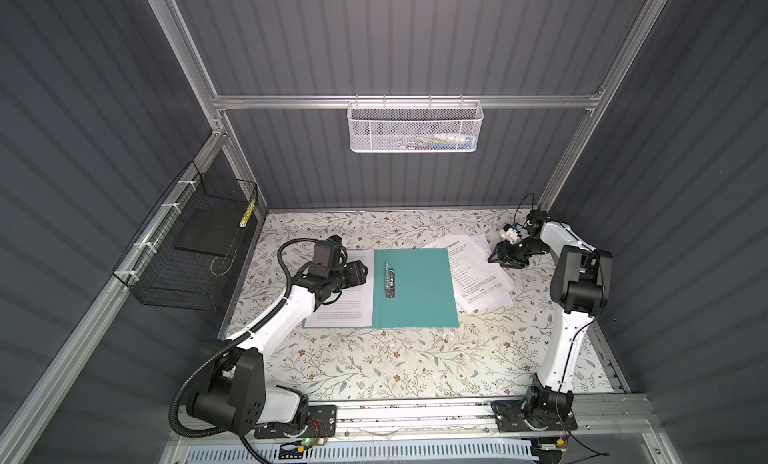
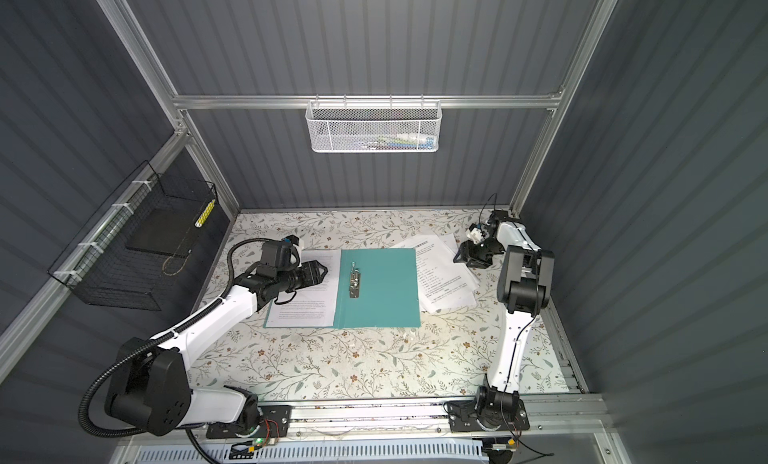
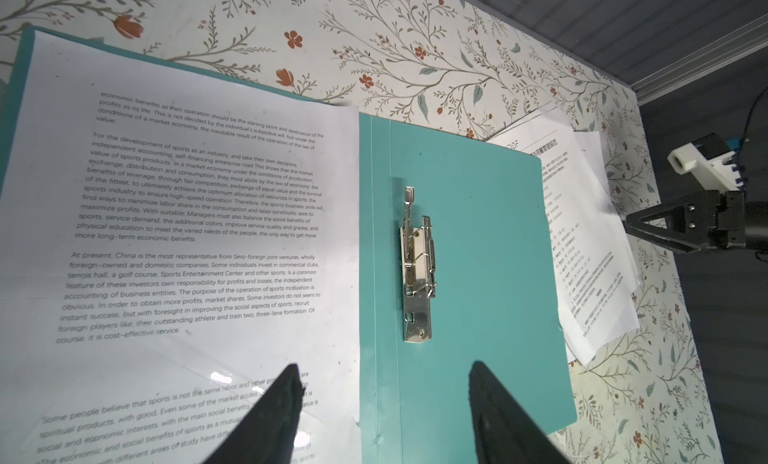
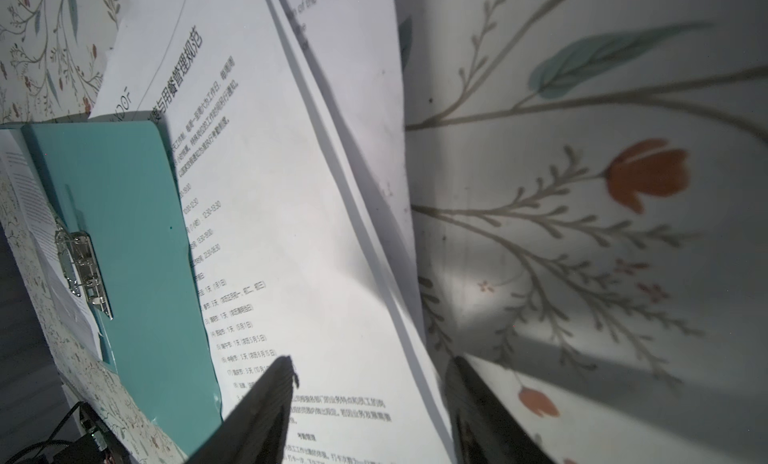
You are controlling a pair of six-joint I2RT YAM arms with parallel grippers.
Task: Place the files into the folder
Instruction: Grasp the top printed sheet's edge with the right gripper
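Right of the folder (image 1: 419, 293), the files (image 1: 478, 277) lie lengthwise toward the front, right gripper (image 1: 498, 261) nearest, jaws apart astride their outer edge.

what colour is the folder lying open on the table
Teal-green. The folder shows best in the left wrist view.
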